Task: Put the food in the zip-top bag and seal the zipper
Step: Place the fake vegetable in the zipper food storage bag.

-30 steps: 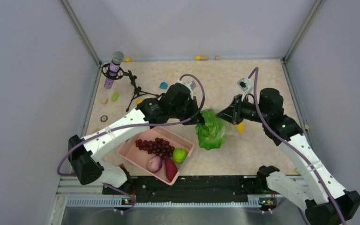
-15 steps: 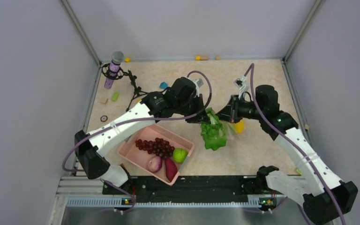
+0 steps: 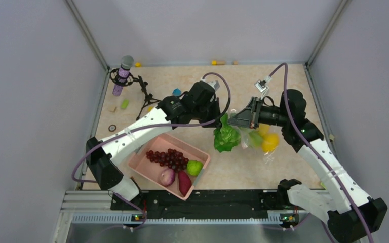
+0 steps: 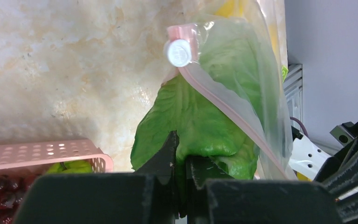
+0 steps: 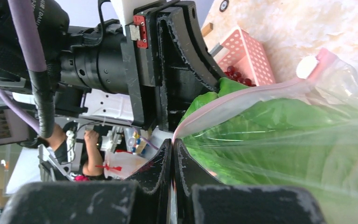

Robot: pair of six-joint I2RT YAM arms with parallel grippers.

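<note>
From above, my two arms meet over the middle of the tabletop [image 3: 283,86]. That view shows the pink basket [image 3: 143,165] at near left. It carries grapes [image 3: 168,158], a green fruit [image 3: 194,167], an onion [image 3: 167,176] and a sweet potato [image 3: 184,183].

Over to my left wrist camera for the detail. My left gripper [image 4: 182,154] is pinched nearly shut on the lower edge of the lettuce [image 4: 200,126]. The leaf's upper part sits behind the clear plastic of the zip-top bag [image 4: 261,70] and its lower part hangs outside. The pink zipper [image 4: 228,112] runs diagonally across the leaf, with a white slider [image 4: 179,52] at the strip's top end.

My right wrist camera gives the other side. My right gripper [image 5: 172,142] is clamped tight on the zipper edge, holding the bag's mouth up, with green leaf filling the plastic beyond. The left gripper is just across the mouth from it.

The overhead view also shows a lemon [image 3: 270,142] in the bag, right of the lettuce, and the bag's belly sagging toward the tabletop.
</note>
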